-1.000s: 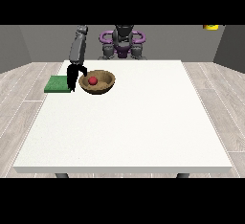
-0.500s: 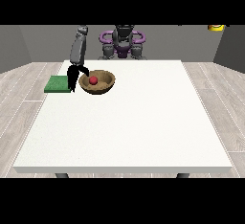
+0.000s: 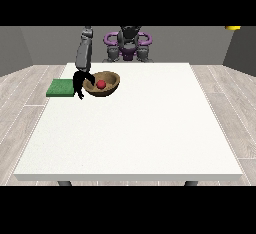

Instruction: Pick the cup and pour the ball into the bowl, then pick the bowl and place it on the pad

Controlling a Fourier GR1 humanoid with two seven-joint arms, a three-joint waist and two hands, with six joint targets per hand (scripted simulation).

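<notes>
The small red ball (image 3: pixel 101 84) sits inside the round brown wooden bowl (image 3: pixel 112 84), so the pouring part looks finished from where I stand. No cup shows anywhere on the large white table (image 3: pixel 135 128); I can't say where it is.

Now it's about the bowl. It stands at the far left of the table, just to the right of the flat green square pad (image 3: pixel 61 87), close beside it but not on it. So the last leg is not yet done: the bowl has to be lifted and set down on that pad.

The black hand at the view's left (image 3: pixel 80 82) hangs down from its grey arm (image 3: pixel 84 53) right between pad and bowl, against the bowl's left rim. A dark finger or thumb seems to hook over the rim towards the ball, which reads to me as a grasp on the bowl, though it's small and I wouldn't swear to it. The bowl looks tilted and starting to lift off the table.

The other hand doesn't show at all.

My judgement: over halfway, with the rest of the lift and the short carry leftward remaining.
</notes>
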